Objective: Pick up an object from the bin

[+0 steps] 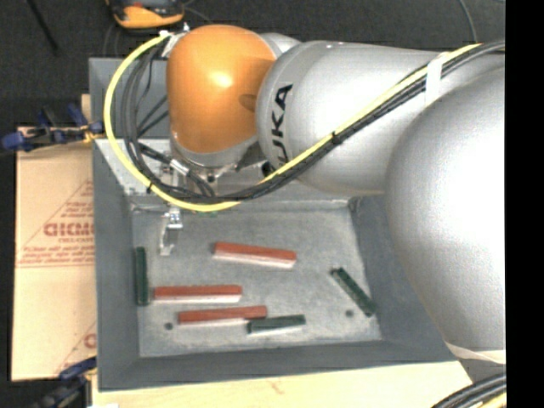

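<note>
Robotics laboratory test cell: a large silver industrial arm (382, 126) with black maker's lettering on its casing, its wrist capped by an orange cover (217, 83) and looped with a yellow cable (365, 113), leans over a grey metal bin (115, 313). The bin holds only a few red sticks (253, 255) and dark green sticks (353, 291). Beyond the bin, a yellow-and-black handheld device (144, 2) with a screen lies on a dark floor (51, 24).

The arm (408, 143) was a bulky, rounded silver-grey shell with black KUKA lettering (282, 121). Just above the small metal gripper (170, 230) sat a glossy orange dome (212, 87), ringed by a yellow cable (208, 206) and black cables (136, 155).
</note>
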You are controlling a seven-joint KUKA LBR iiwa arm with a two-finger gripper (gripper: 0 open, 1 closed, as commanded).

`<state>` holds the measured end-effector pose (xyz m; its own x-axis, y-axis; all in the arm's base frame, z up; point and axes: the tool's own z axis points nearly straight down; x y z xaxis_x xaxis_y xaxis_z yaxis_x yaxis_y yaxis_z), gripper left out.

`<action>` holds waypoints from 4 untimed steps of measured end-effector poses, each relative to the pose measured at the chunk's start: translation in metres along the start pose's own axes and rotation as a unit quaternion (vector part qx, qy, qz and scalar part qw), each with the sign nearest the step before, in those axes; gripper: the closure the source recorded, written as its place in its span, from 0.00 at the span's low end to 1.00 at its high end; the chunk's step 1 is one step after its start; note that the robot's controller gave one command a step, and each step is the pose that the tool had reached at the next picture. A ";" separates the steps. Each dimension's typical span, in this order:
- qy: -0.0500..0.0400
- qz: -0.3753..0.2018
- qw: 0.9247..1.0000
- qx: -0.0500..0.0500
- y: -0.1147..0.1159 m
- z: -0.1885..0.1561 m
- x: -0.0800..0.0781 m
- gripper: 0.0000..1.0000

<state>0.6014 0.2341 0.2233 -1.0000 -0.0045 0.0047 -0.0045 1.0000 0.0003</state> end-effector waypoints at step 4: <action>-0.003 0.018 1.000 -0.001 -0.055 0.115 0.070 0.00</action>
<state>0.5311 0.1787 0.1089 -0.9995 0.0316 -0.0019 0.0316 0.9995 0.0028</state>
